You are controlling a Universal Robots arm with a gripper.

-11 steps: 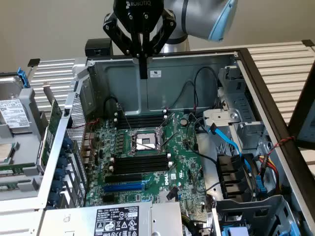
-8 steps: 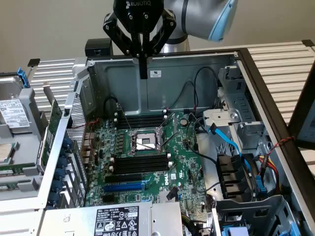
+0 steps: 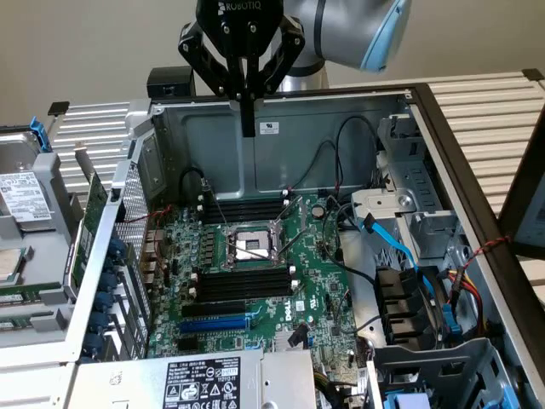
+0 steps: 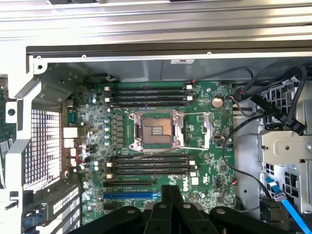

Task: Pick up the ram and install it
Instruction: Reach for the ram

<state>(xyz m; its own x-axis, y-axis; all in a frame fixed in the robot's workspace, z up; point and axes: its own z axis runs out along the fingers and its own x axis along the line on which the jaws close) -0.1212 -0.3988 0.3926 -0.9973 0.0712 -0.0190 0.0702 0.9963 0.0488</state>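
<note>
My gripper (image 3: 248, 126) hangs shut above the open computer case, its black fingers (image 3: 248, 102) pressed together with nothing between them. It sits over the back wall, above the upper black memory slots (image 3: 243, 207). In the wrist view the gripper (image 4: 170, 189) points down near the blue slot (image 4: 130, 195), just below the lower memory slots (image 4: 148, 163). The upper memory slots (image 4: 146, 95) and lower memory slots (image 3: 238, 285) flank the processor socket (image 3: 247, 247) and look empty. The ram is outside the case, at the exterior view's lower left.
A green board with a metal bracket (image 3: 88, 230) stands on edge outside the case wall at the exterior view's left. Black and blue cables (image 3: 400, 247) and drive bays fill the exterior view's right. A labelled power supply (image 3: 204, 382) lies at the front.
</note>
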